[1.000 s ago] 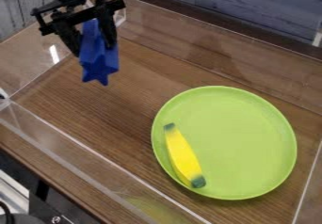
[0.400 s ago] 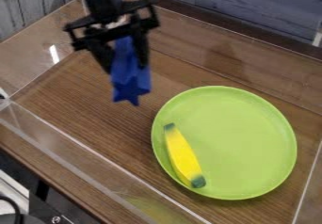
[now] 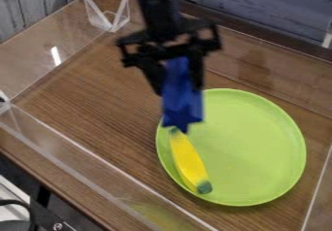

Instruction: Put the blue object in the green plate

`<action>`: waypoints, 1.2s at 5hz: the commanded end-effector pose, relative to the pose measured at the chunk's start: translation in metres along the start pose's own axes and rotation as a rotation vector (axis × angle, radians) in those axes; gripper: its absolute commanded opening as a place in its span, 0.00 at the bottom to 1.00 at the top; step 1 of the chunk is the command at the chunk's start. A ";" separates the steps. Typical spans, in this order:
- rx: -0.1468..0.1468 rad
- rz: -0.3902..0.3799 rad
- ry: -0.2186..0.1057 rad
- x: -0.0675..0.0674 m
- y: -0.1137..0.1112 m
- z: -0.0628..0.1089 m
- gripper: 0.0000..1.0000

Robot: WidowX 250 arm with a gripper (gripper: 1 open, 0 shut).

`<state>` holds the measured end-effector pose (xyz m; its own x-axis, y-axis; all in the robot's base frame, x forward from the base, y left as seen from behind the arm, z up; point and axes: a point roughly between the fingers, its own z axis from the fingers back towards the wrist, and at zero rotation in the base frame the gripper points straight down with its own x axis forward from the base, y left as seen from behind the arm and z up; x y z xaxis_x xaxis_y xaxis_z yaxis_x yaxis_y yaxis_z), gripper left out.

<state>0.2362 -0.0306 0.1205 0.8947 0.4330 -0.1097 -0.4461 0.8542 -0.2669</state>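
My black gripper (image 3: 173,62) is shut on the top end of the blue object (image 3: 181,97), a long deep-blue block that hangs down from the fingers. The block's lower end hovers over the left rim of the green plate (image 3: 266,146), a wide lime-green round plate at the lower right. Inside the plate, along its left side, lies a yellow banana-shaped item (image 3: 189,160), just below the hanging block.
Clear plastic walls (image 3: 78,181) border the wooden table along the front and left. A clear stand (image 3: 107,14) sits at the back left. A dark panel runs along the back right.
The gripper has carried the blue object from the back left toward the right and nearer the plate. The block now hangs over the plate's left rim.
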 end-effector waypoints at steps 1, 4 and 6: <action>-0.015 -0.065 -0.040 -0.010 -0.028 -0.004 0.00; -0.005 -0.119 -0.049 -0.009 -0.055 -0.023 0.00; 0.010 -0.165 -0.044 0.003 -0.058 -0.028 0.00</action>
<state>0.2568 -0.0854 0.0946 0.9485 0.3074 -0.0762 -0.3166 0.9166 -0.2440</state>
